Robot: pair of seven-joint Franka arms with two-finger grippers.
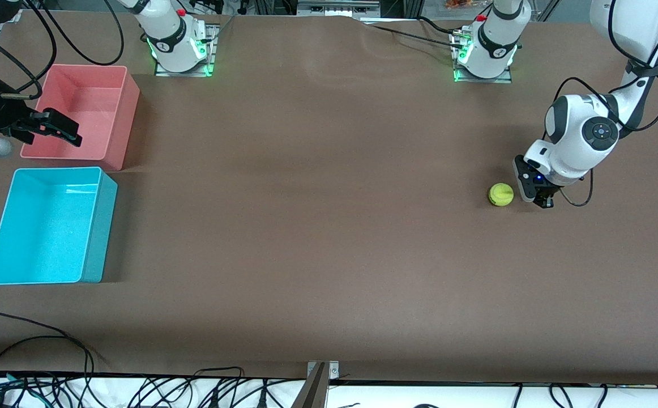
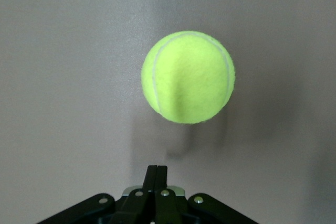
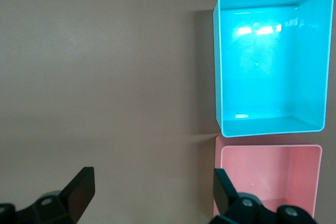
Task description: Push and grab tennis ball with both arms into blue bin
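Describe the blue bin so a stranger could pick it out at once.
At the right arm's end of the brown table two open tubs stand side by side. The blue bin is the one nearer the front camera, bright cyan and empty, while its neighbour is a pink bin.

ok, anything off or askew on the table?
Nothing stands out. Tennis ball sits intact on the table beside the shut left pincer. Blue bin and pink bin sit upright and empty. Right pincer hangs open over the pink bin's edge.

Both arms are glossy white with dark grey joint bands and looping black cables. Green light glows at each base (image 1: 180,54). The left claw (image 1: 537,192) and right claw (image 1: 57,127) are black.
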